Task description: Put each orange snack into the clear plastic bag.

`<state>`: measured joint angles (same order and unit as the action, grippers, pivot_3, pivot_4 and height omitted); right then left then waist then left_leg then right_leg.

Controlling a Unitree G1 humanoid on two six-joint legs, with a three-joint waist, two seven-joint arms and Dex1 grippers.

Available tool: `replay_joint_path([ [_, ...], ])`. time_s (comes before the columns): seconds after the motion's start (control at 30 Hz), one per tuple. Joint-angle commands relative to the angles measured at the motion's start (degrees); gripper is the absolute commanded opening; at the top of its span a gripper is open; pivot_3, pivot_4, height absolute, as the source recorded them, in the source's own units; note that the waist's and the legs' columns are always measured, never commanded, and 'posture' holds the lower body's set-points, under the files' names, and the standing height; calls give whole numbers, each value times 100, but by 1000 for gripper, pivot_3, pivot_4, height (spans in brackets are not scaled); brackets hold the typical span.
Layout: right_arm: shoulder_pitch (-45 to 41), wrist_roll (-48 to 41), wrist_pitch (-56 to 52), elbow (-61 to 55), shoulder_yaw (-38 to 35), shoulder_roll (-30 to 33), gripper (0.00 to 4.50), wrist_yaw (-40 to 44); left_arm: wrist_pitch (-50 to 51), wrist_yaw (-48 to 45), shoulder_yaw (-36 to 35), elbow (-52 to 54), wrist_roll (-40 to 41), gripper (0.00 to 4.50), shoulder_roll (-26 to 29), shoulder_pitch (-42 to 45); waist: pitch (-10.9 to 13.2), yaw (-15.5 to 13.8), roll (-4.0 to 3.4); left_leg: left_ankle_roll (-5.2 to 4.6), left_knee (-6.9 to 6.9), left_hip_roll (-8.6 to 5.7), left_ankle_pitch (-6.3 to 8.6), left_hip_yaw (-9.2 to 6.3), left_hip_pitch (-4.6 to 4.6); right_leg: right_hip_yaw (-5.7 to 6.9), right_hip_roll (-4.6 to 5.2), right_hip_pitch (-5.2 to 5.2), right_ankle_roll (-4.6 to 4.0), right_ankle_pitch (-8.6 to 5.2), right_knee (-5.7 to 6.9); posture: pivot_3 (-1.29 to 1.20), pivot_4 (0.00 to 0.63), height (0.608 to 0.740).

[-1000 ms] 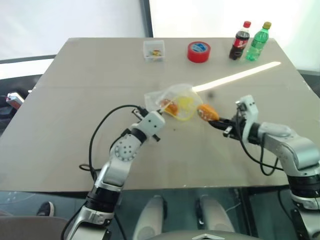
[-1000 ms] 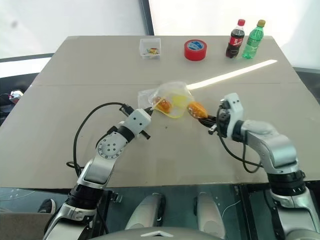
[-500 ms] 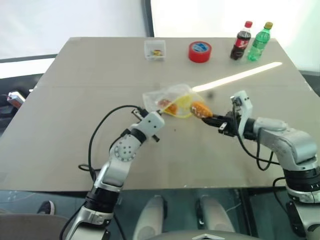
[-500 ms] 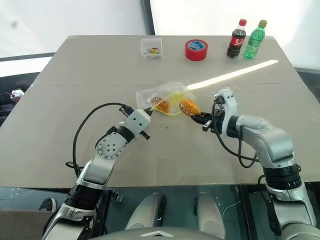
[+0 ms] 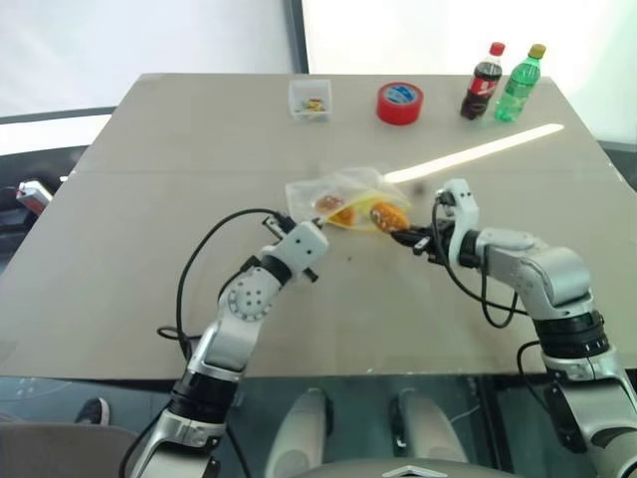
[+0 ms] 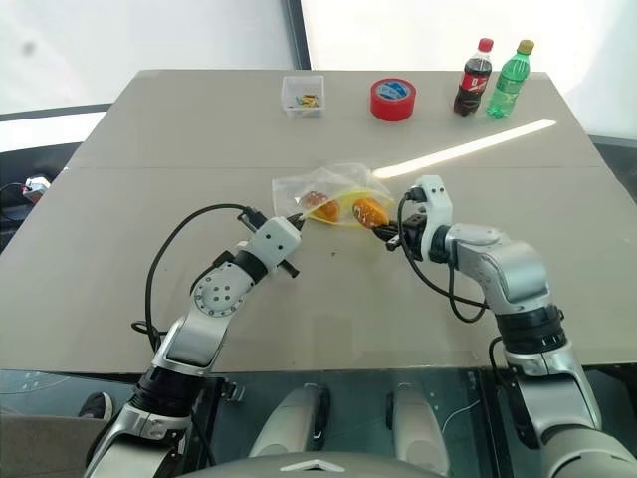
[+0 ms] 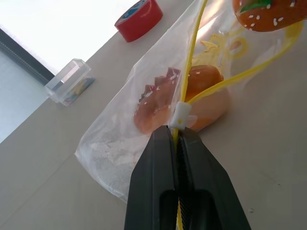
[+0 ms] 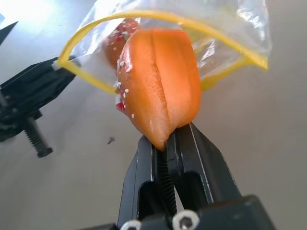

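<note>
The clear plastic bag [image 5: 336,189] lies on the table with its yellow-rimmed mouth held open. My left gripper [image 7: 176,136] is shut on the bag's yellow seal strip [image 7: 189,72] beside the white slider. One orange snack [image 7: 204,91] sits inside the bag. My right gripper [image 8: 165,143] is shut on the other orange snack [image 8: 158,91], a glossy seeded bun. It holds that snack [image 5: 388,213] at the bag's open mouth, with the yellow rim arching around its far end.
At the back of the table [image 5: 149,199] stand a small clear box [image 5: 310,100], a red tape roll [image 5: 399,103], a cola bottle [image 5: 479,80] and a green bottle [image 5: 522,82]. A black cable [image 5: 199,269] loops beside my left arm.
My right gripper has carried the orange snack leftward, from beside the bag up to its open mouth. The left gripper and the bag have stayed in place.
</note>
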<state>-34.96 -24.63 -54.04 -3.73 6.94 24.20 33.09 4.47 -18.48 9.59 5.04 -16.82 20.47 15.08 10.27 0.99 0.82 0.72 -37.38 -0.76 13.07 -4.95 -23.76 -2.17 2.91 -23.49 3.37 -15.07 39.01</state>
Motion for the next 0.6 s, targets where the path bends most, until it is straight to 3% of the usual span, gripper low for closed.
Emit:
replay_joint_path([
  [0.03, -549, 95, 43, 357, -84, -339, 51, -232, -211, -39, 73, 138, -48, 0, 66, 80, 0, 19, 0, 0, 0, 0, 0, 0, 1, 0, 0, 0, 0, 0, 1, 0, 150, 740],
  [0.3, -1437, 462, -7, 1439, 94, -1282, 51, -669, -599, -106, 279, -224, 35, 0, -22, 346, 0, 83, -2, 0, 0, 1, 0, -2, 1, 2, -2, -3, -6, 4, 7, 0, 150, 740],
  [0.47, -1944, 796, 530, 2694, -272, -1602, 51, -1174, -713, -103, 259, -290, 14, 0, -8, 366, 0, 95, -2, 0, 2, -1, 0, 0, 0, 0, 0, -5, -6, 4, 7, 0, 150, 740],
  [0.6, -1863, 972, 788, 2770, -176, -1478, 1416, -1052, -648, -25, 179, -275, 3, 0, -1, 304, -1, 118, -3, 0, 5, -1, 0, -1, 2, 1, -1, -5, -6, 4, 8, 0, 150, 740],
])
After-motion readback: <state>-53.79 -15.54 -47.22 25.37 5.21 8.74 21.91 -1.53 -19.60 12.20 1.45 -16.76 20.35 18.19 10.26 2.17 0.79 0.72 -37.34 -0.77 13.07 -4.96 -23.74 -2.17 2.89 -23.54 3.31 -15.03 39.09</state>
